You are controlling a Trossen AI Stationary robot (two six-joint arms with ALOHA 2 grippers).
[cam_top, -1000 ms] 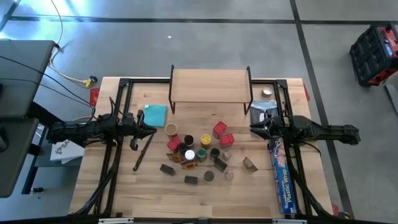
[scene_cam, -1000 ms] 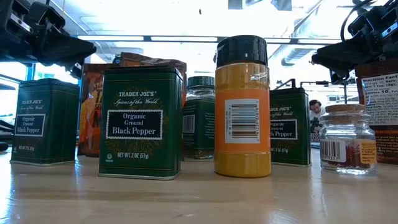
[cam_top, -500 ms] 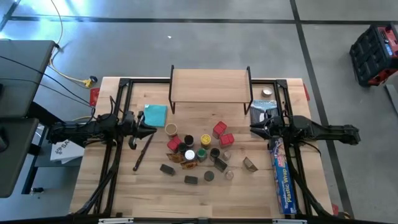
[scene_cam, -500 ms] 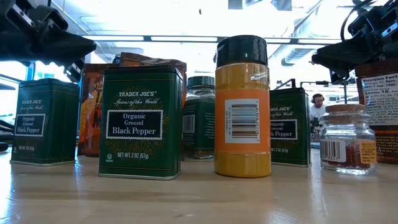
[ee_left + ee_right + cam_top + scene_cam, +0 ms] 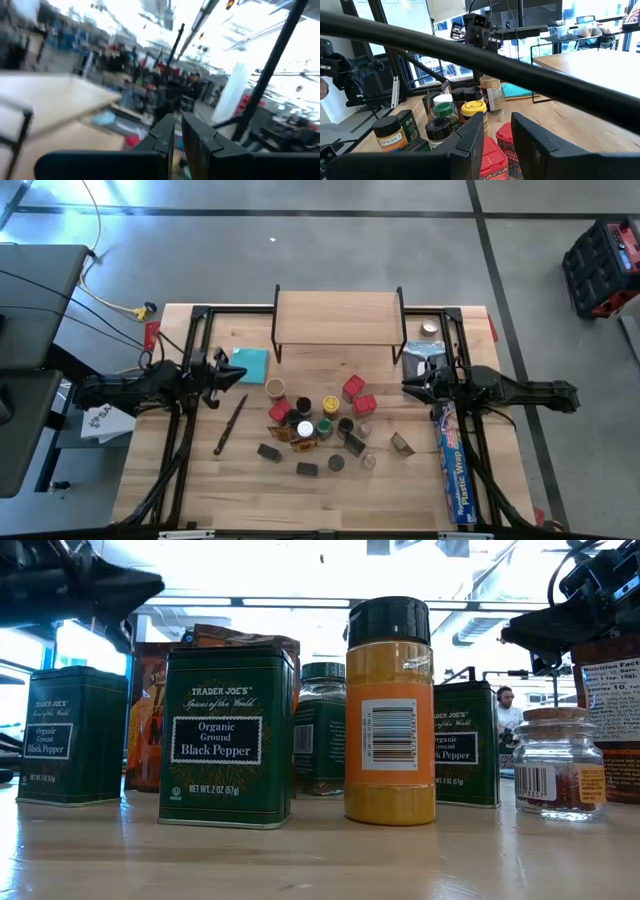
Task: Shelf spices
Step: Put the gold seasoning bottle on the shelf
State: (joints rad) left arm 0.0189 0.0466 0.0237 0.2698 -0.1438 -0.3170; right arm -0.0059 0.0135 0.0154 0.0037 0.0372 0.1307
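The spices (image 5: 320, 425) stand in a cluster at mid-table: dark tins (image 5: 225, 735), a yellow jar with a black lid (image 5: 390, 710), a cork-lidded glass jar (image 5: 557, 762) and red boxes (image 5: 355, 392). The shelf (image 5: 338, 318), with a light wooden top on thin black legs, stands at the far edge with nothing on it. My left gripper (image 5: 240, 376) hovers left of the cluster, above the table, its fingers (image 5: 165, 137) shut on nothing. My right gripper (image 5: 406, 387) hovers right of the red boxes (image 5: 495, 150), open.
A teal cloth (image 5: 250, 365) lies beside the left gripper. A dark stick (image 5: 228, 427) lies left of the spices. A long blue plastic-wrap box (image 5: 455, 470) lies along the right side under the right arm. A grey packet (image 5: 425, 352) and a round tin (image 5: 430, 329) sit right of the shelf.
My left gripper has risen and shifted a little toward the table's far edge, turning about its wrist as it went; its wrist view is blurred by the motion. The right arm and the spices have kept still.
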